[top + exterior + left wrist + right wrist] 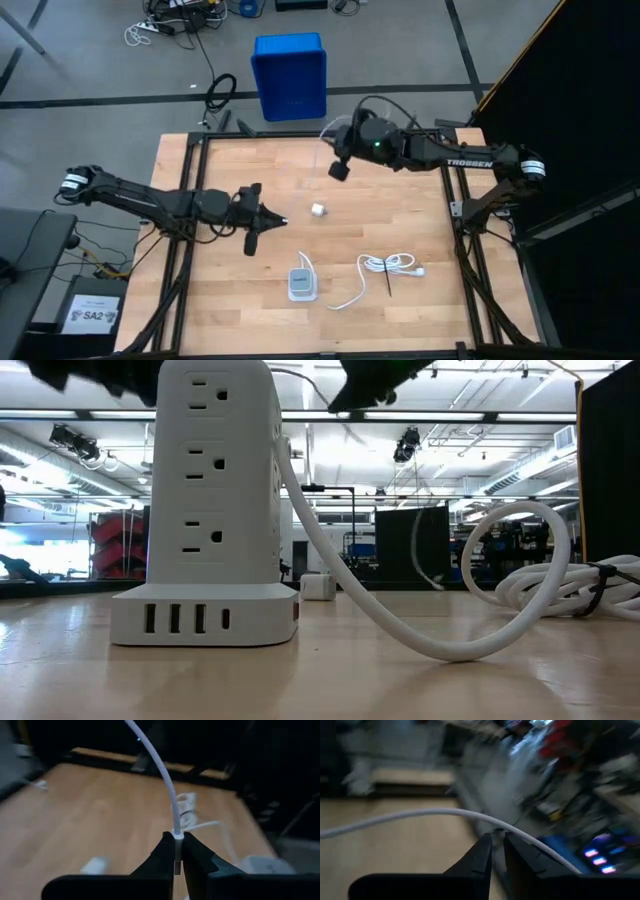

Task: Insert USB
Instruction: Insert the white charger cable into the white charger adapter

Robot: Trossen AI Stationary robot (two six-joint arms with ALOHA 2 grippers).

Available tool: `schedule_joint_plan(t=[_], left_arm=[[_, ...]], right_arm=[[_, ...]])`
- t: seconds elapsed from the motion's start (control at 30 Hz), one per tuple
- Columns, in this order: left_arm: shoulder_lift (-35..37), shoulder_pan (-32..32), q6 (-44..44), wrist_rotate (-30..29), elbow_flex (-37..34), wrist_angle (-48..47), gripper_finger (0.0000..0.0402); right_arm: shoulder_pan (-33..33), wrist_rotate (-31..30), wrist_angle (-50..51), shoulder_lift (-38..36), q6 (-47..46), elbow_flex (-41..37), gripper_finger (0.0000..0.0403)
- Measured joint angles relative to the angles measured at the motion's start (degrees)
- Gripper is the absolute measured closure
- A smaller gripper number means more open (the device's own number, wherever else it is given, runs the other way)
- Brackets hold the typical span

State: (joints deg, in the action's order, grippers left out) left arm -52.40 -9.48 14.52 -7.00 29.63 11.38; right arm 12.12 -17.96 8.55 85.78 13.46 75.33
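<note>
So both arms are up over the wooden counter (400,215) with the USB (167,780) strung between them. The left gripper (278,221) sits toward the left-middle of the counter, and in its wrist view its jaws are pinched tight on the white plug end of that thin cable, which rises from the fingertips (165,851) and curves away upward. The right gripper (340,169) hangs above the far middle of the counter, near the back edge. In its wrist view the jaws are drawn in narrow, with the thin cable running right across the tips. It looks like they're pinching it, though I can't be fully sure the cable is trapped rather than just lying against them.

Down on the counter there's a small white charger block (318,210) sitting just right of the left gripper, not touching it. Closer to the front edge stands the white power tower (300,285), with 3 outlets stacked on the face seen from table height and a row of ports along its base (190,618). Its thick white cord (385,266) loops off to the right into a bundle held by a black tie (386,281). Past the counter's far edge a blue bin (290,75) rests on the floor.
</note>
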Motion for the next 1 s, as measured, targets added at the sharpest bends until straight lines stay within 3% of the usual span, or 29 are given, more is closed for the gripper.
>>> schedule_joint_plan(t=[0.2,0.3,0.47,0.7,1.0], left_arm=[[-0.95,2.29,3.90,5.99,-10.99,24.68,0.0401],[-0.90,3.22,3.98,5.99,-14.01,30.38,0.0401],[-1.25,4.20,2.35,3.14,-16.67,37.06,0.0401],[-1.50,4.69,0.58,-2.75,-16.90,37.70,0.0401],[-2.18,6.95,1.12,-6.76,-16.90,36.68,0.0401]], right_arm=[[0.07,9.75,13.74,0.35,-4.01,-0.11,0.0376],[-0.15,11.07,17.30,0.10,-5.92,-0.10,0.0374],[-2.22,17.03,14.46,1.60,-10.28,-2.26,0.0366],[-7.47,15.57,11.97,8.87,-11.83,-3.67,0.0336],[-11.58,15.49,0.39,17.85,-10.34,-3.67,0.0318]])
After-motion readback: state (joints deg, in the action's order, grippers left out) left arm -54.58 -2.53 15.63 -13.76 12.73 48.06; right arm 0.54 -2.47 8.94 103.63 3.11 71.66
